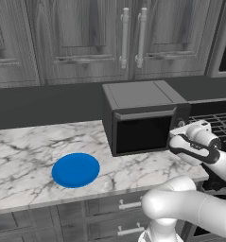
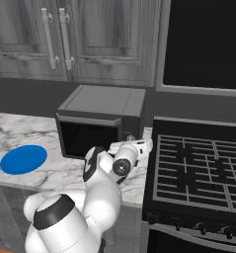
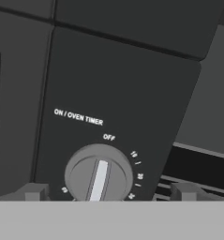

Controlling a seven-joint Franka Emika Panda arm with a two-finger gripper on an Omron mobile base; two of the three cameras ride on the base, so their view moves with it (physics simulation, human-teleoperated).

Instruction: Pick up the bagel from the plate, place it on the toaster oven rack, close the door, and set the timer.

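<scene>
The blue plate [image 1: 75, 170] [image 2: 23, 159] lies bare on the marble counter; the bagel is hidden. The toaster oven [image 1: 138, 101] [image 2: 102, 104] stands behind it with its door [image 1: 143, 133] [image 2: 89, 138] shut, so the toaster oven rack is hidden. My gripper [image 3: 108, 192] [image 1: 179, 128] [image 2: 131, 142] is at the oven's right control panel, open. Its fingertips [image 3: 33, 191] stand on either side of the round timer knob [image 3: 99, 177] without touching it. The knob's white bar points up toward the OFF mark.
A black stove [image 2: 198, 173] [image 1: 218, 123] with grates stands right of the oven. Wood-grain cabinet doors [image 1: 124, 38] with bar handles hang above. My arm's elbow [image 1: 180, 208] sits low in front of the counter edge [image 1: 39, 201].
</scene>
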